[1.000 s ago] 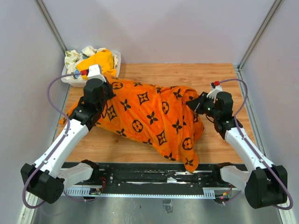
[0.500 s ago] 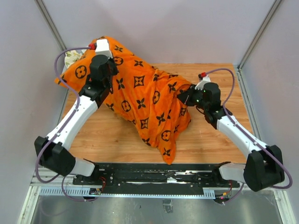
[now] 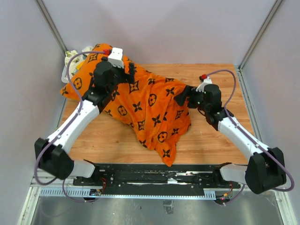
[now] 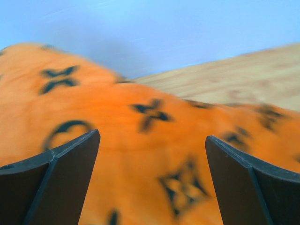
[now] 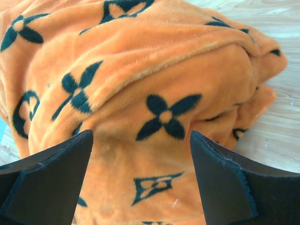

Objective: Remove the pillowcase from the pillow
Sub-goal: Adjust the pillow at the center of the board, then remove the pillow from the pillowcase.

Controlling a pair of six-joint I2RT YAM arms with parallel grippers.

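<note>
Table (image 3: 220,75) bore the pillowcase (image 3: 150,110), which hid any pillow inside. Left gripper (image 4: 152,136), blurred, hung over its far-left end and right gripper (image 5: 140,133) by its right edge, both spread wide, holding nothing. Bin (image 3: 65,70) behind was mostly covered.

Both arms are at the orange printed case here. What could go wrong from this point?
1. The left gripper and the right gripper are both open over the pillowcase. Closing could pinch the pillow, which no view shows, along with the fabric.
2. The fabric lies against the bin at the back left, so a pull might drag it.
</note>
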